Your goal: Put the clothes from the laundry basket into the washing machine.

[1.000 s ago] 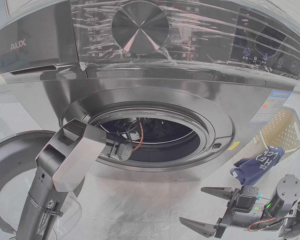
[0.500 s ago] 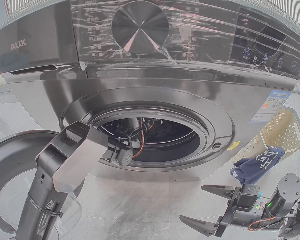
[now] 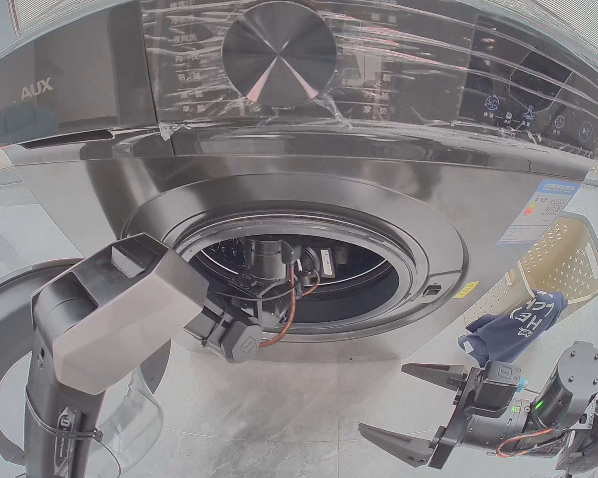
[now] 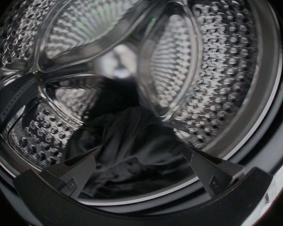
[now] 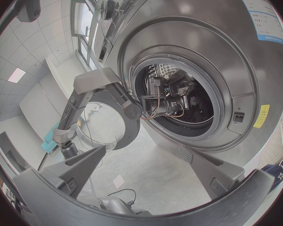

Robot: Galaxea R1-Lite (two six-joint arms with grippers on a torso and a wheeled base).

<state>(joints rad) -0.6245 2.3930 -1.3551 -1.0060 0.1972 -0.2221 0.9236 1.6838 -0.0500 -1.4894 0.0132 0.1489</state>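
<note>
Inside the drum [image 4: 210,63] of the washing machine [image 3: 312,167], the left gripper [image 4: 141,149] hangs spread and empty above a dark garment [image 4: 116,132] on the drum floor. Drawing that arm straight out, clear of the rim [image 3: 415,260], should avoid snagging cloth. Count: one garment loaded, possibly more in the gloom; one navy shirt [image 3: 511,333] draped over one laundry basket [image 3: 571,260]; the right gripper [image 3: 384,399], also spread empty, nearby.
</note>
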